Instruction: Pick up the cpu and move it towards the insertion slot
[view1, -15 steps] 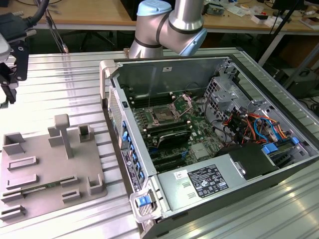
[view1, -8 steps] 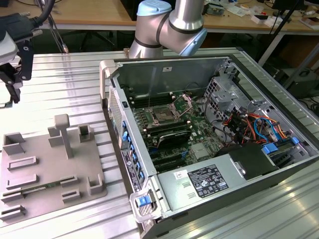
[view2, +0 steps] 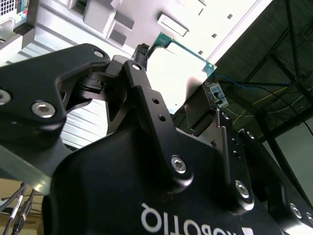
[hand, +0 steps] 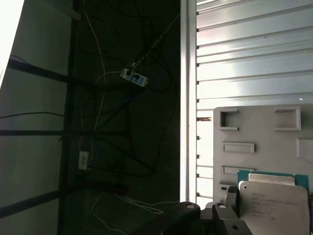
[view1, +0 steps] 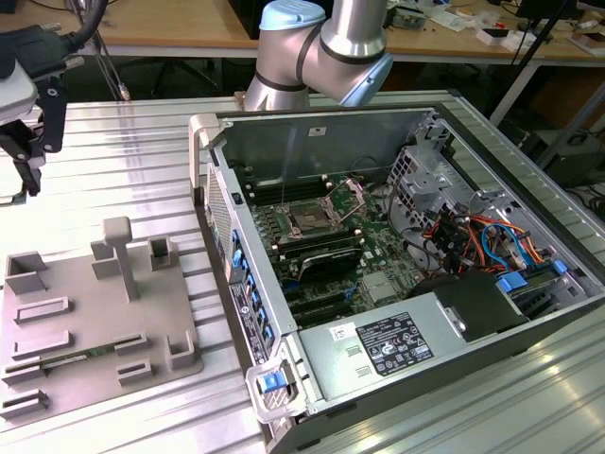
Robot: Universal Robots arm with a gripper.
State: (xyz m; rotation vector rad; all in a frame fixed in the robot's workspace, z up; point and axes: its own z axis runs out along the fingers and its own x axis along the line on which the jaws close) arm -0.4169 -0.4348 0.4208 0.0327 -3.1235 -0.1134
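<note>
In the second wrist view my gripper is shut on the cpu, a flat square chip with a pale silvery face and a green edge, held by two opposite sides. The first wrist view has the cpu hanging above the grey plastic tray. In the exterior view the gripper hangs at the far left, above the table and beyond the tray. The insertion slot, a dark square socket in a silver frame with its clamp plate raised, lies inside the open computer case, well to the exterior view's right of the gripper.
The open computer case has tall walls around the motherboard. Long black memory slots, bundled cables and a power supply surround the socket. Ribbed metal table lies between tray and case. The arm's base and shoulder are behind the case.
</note>
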